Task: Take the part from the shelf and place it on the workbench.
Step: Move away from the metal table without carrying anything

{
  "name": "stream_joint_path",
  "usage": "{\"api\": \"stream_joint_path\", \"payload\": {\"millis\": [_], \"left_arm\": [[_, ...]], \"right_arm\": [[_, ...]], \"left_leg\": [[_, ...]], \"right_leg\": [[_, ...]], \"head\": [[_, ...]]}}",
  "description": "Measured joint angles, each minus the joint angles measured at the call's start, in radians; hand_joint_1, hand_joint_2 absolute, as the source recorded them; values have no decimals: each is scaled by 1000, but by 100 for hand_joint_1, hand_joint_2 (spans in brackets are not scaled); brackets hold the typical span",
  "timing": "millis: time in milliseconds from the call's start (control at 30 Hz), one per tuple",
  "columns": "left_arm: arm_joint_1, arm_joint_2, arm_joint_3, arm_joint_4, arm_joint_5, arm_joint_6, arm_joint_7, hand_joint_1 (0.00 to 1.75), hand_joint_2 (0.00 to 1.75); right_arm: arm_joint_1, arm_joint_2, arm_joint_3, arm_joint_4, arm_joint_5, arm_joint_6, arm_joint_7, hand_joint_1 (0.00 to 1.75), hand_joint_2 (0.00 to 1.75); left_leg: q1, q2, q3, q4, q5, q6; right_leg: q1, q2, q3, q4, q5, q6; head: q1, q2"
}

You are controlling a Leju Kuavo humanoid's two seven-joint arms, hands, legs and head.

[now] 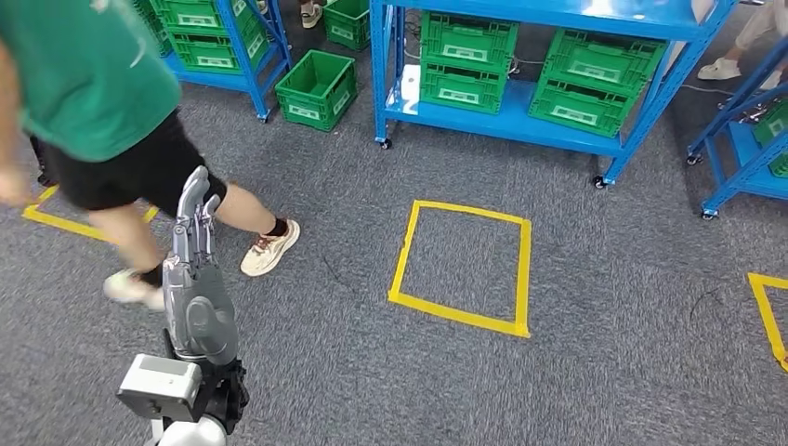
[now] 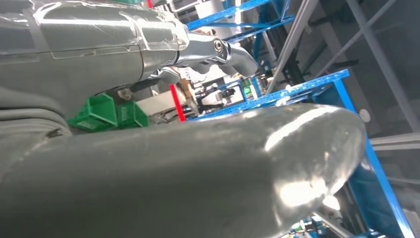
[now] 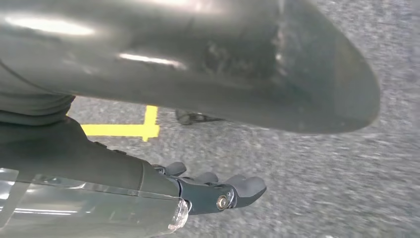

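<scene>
The blue shelf rack [image 1: 520, 121] stands ahead across the carpet, with green crates [image 1: 467, 58] on its low deck. A small white object [image 1: 410, 89] lies on that deck left of the crates; I cannot tell what it is. My left hand [image 1: 195, 249] is raised at the lower left of the head view, fingers stretched straight and holding nothing. In the left wrist view its fingers [image 2: 218, 52] point toward blue racks. My right hand [image 3: 213, 191] hangs over the grey carpet, fingers extended and apart from the thumb, with nothing in it.
A person in a green shirt and black shorts [image 1: 102, 139] walks across the left side, close beyond my left hand. A yellow tape square [image 1: 462, 267] marks the carpet ahead. A loose green crate [image 1: 316, 89] sits on the floor; more blue racks [image 1: 743, 158] stand right.
</scene>
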Motion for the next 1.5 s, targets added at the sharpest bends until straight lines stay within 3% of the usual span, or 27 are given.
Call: {"api": "stream_joint_path", "payload": {"millis": [33,67,167,233,267,333,400,433,467,533,567,600,667,733,767,833,900,933,1000,1067,1133,1200,1267,1333,1367,1433,1500], "left_arm": [[1,0,-1,1,-2,0,1,0,0],[2,1,-1,2,-2,0,2,0,0],[3,3,-2,-3,-4,0,2,0,0],[2,3,-2,-7,-4,0,2,0,0],[2,4,-2,-7,-4,0,2,0,0],[2,4,-2,-8,-4,0,2,0,0],[3,5,-2,-8,-3,0,2,0,0],[3,5,-2,-8,-3,0,2,0,0],[3,5,-2,-7,-3,0,2,0,0],[3,5,-3,-5,1,0,0,0,0],[4,5,-3,-4,6,0,-1,0,0],[4,5,-4,-3,11,0,-3,0,0],[3,5,-5,-5,19,0,-7,0,0],[1,6,-5,-8,24,0,-12,0,0],[0,6,-6,-7,29,0,-14,0,0],[0,7,-6,-7,36,0,-16,0,0],[0,7,-6,-7,38,0,-19,0,0],[0,8,-7,-7,38,0,-21,0,0],[0,10,-8,-7,39,0,-25,0,0],[0,12,-9,-6,42,0,-28,0,0],[-1,13,-9,-5,45,0,-29,0,0],[-2,14,-9,-6,46,0,-31,0,0],[-4,15,-9,-6,47,0,-33,0,0],[-4,16,-9,-5,49,0,-35,0,0],[-4,16,-9,-5,50,0,-36,0,0],[-4,17,-10,-5,52,0,-38,0,0],[-5,17,-10,-5,52,0,-39,0,0]], "right_arm": [[0,0,0,0,0,0,0,0,0],[-1,0,0,0,0,0,1,0,0],[-11,1,0,-1,1,0,1,0,0],[-17,4,0,-3,1,1,1,0,0],[-16,5,0,-3,1,2,1,0,0],[-9,7,0,-3,2,3,1,0,0],[-1,7,0,-2,2,3,1,0,0],[2,7,0,-2,2,3,1,0,0],[5,6,0,-1,1,3,1,0,0],[14,2,1,0,1,4,1,0,0],[16,0,1,1,1,4,2,0,0],[16,-1,1,1,1,4,2,0,0],[5,-2,1,0,1,3,2,0,0],[-2,-3,1,0,2,3,2,0,0],[-3,-3,1,0,3,3,2,0,0],[-3,-1,1,0,3,3,2,0,0],[-3,1,1,0,4,3,2,0,0],[-3,1,1,0,4,3,2,0,0],[-4,2,1,0,6,3,2,0,0],[-4,2,1,0,6,3,2,0,0],[-5,2,1,0,6,3,2,0,0],[-6,3,1,0,7,4,2,0,0],[-9,5,1,0,7,5,2,0,0],[-12,5,1,0,7,5,2,0,0],[-12,5,1,0,7,5,2,0,0],[-13,5,1,0,7,5,2,0,0],[-15,4,1,0,8,5,2,0,0]], "left_leg": [[-1,4,3,-25,30,5],[-4,6,4,-34,39,14],[-5,3,31,-41,13,42],[-3,5,65,-55,-4,53],[-3,6,84,-62,-15,56],[-4,5,126,-74,-41,60],[-6,0,176,-83,-73,61],[-8,-2,203,-87,-89,61],[-9,-4,227,-93,-105,60],[-14,-11,267,-99,-134,53],[-14,-15,279,-104,-145,48],[-14,-19,287,-103,-148,41],[-14,-21,273,-70,-124,28],[-14,-17,213,26,-99,17],[-12,-15,174,78,-108,12],[-7,-12,100,141,-167,3],[-1,-10,58,133,-203,-6],[3,-9,52,99,-183,-12],[11,-8,55,2,-76,-21],[11,-8,55,-51,3,-8],[8,-9,52,-50,14,13],[10,-10,51,-53,22,24],[10,-8,51,-57,25,33],[6,-7,48,-57,26,38],[3,-6,47,-57,27,40],[-4,-7,44,-57,30,45],[-10,-8,43,-58,35,48]], "right_leg": [[0,0,9,-1,-13,8],[0,-1,19,-3,-22,15],[-2,-4,18,30,-7,34],[-3,-4,-53,143,22,42],[-3,-5,-103,208,19,44],[0,-5,-194,288,-46,45],[4,-5,-246,277,-104,38],[9,-4,-257,240,-92,30],[16,-4,-261,187,-35,16],[31,3,-264,100,117,-11],[37,5,-263,79,168,-20],[39,6,-259,73,182,-23],[35,2,-239,55,172,-25],[27,2,-206,22,166,-29],[23,2,-189,10,161,-30],[17,2,-162,0,145,-28],[9,5,-134,-1,124,-21],[5,7,-119,0,113,-15],[0,11,-94,8,90,-2],[-1,13,-87,17,73,13],[0,13,-90,19,67,24],[-3,8,-94,32,50,34],[-5,0,-121,105,-6,42],[-5,-3,-169,226,-70,46],[-5,-3,-184,267,-83,45],[-1,-4,-169,253,-53,35],[8,-4,-100,130,4,14]], "head": [[1,0],[2,0],[3,0],[7,0],[9,0],[10,0],[12,0],[12,0],[13,0],[14,0],[15,0],[15,0],[16,0],[12,0],[10,0],[8,0],[7,0],[7,0],[6,0],[5,0],[4,0],[5,0],[7,0],[7,0],[8,0],[7,0],[7,0]]}}
